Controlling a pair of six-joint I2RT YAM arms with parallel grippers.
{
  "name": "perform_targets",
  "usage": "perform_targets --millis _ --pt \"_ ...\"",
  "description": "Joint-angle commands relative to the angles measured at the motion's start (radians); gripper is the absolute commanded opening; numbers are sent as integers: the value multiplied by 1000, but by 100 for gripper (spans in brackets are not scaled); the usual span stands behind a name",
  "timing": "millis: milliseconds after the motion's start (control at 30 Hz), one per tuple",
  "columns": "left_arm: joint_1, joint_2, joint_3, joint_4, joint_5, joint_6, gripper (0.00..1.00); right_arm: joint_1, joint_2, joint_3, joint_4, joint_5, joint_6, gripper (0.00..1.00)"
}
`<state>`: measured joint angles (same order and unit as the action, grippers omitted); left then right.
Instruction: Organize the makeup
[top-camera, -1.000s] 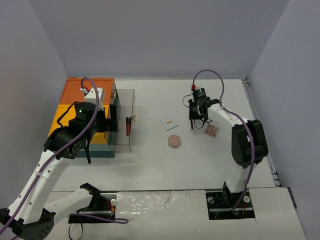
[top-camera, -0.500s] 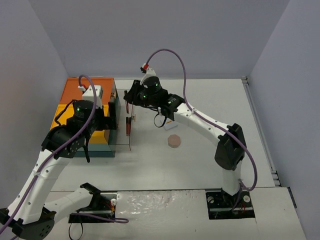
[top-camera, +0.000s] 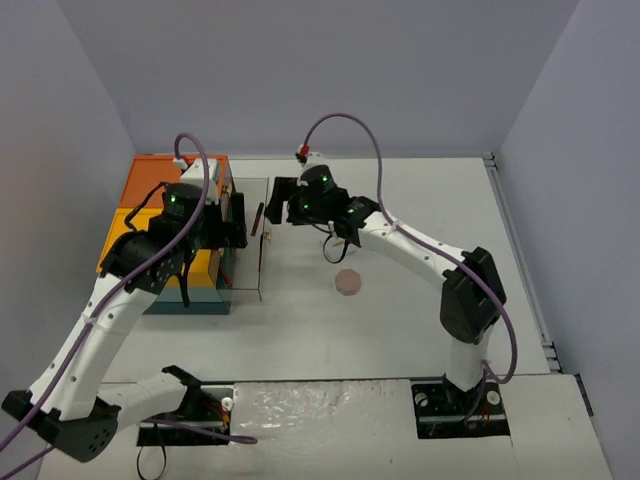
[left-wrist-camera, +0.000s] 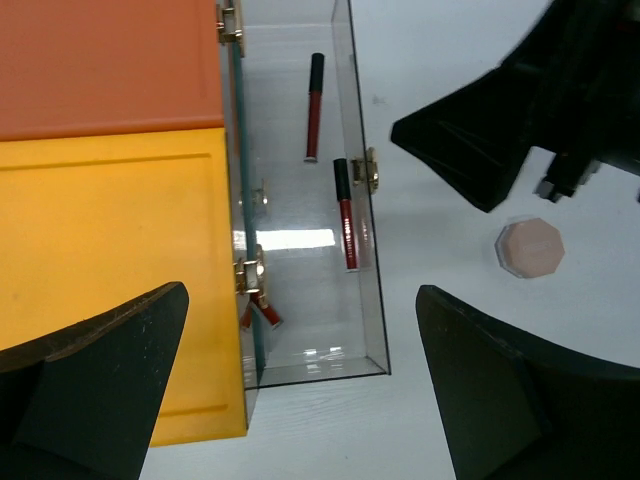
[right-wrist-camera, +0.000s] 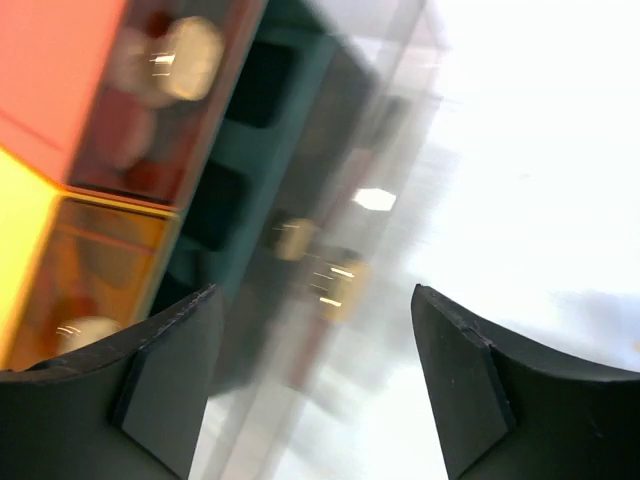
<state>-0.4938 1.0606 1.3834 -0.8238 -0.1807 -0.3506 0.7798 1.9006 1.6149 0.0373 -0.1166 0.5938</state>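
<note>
The makeup box (top-camera: 150, 178) with its orange and yellow top stands at the left, and its clear drawer is pulled out at its right side. Two red-and-black pencils (left-wrist-camera: 313, 95) (left-wrist-camera: 345, 215) lie in the drawer (left-wrist-camera: 300, 335), and a short red piece (left-wrist-camera: 262, 310) sits by the box. My right gripper (top-camera: 277, 203) hovers open just right of the drawer, well above the pencils (top-camera: 258, 218). In the blurred right wrist view its jaws (right-wrist-camera: 315, 380) stand apart, holding nothing. My left gripper (top-camera: 236, 222) hangs wide open above the box edge. A pink puff (top-camera: 347, 282) lies on the table.
The right arm's links stretch across the middle of the table and hide what lies under them. In the left wrist view the puff (left-wrist-camera: 530, 248) sits right of the drawer, beneath the right gripper's black body (left-wrist-camera: 500, 130). Grey walls close in on three sides.
The right arm swung from the table's right side to the clear drawer with a pencil, then opened; the pencil now lies in the drawer. The left arm shifted slightly back and right.
</note>
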Motion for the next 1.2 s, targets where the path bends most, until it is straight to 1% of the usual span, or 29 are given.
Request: perform_targets --millis 0,67,133,167,200,233,333,467,633,733,833,1000,1167 --pt "4 98 95 110 102 -49 97 -128 -282 -185 -62 175 -144 74" --pt "-3 159 111 148 145 -76 97 -201 -362 -291 -94 226 -178 80" --pt "-19 213 129 178 162 -90 97 -247 -439 -385 -108 266 -200 91" --pt "-29 248 139 193 167 -95 97 -269 -481 -432 -119 276 -207 95" --pt "-40 288 149 209 171 -98 97 -291 -525 -479 -132 281 -211 98" --pt "-55 323 164 221 171 -100 97 -314 -559 -514 -141 283 -213 99" --pt "-102 420 225 247 169 -102 97 -374 -635 -588 -161 282 -218 100" --pt "-122 564 276 253 146 -104 97 -389 -709 -648 -186 280 -222 100" --pt "-114 686 307 210 32 -107 97 -393 -743 -691 -201 254 -223 100" --pt "-104 736 317 145 -21 -111 97 -394 -741 -701 -201 252 -228 100" --pt "-88 752 305 93 -92 -122 97 -396 -733 -704 -201 250 -234 100" --pt "-34 693 209 49 -206 -145 97 -396 -710 -704 -198 233 -242 100" --pt "33 635 136 42 -231 -137 97 -396 -692 -711 -186 210 -241 100"
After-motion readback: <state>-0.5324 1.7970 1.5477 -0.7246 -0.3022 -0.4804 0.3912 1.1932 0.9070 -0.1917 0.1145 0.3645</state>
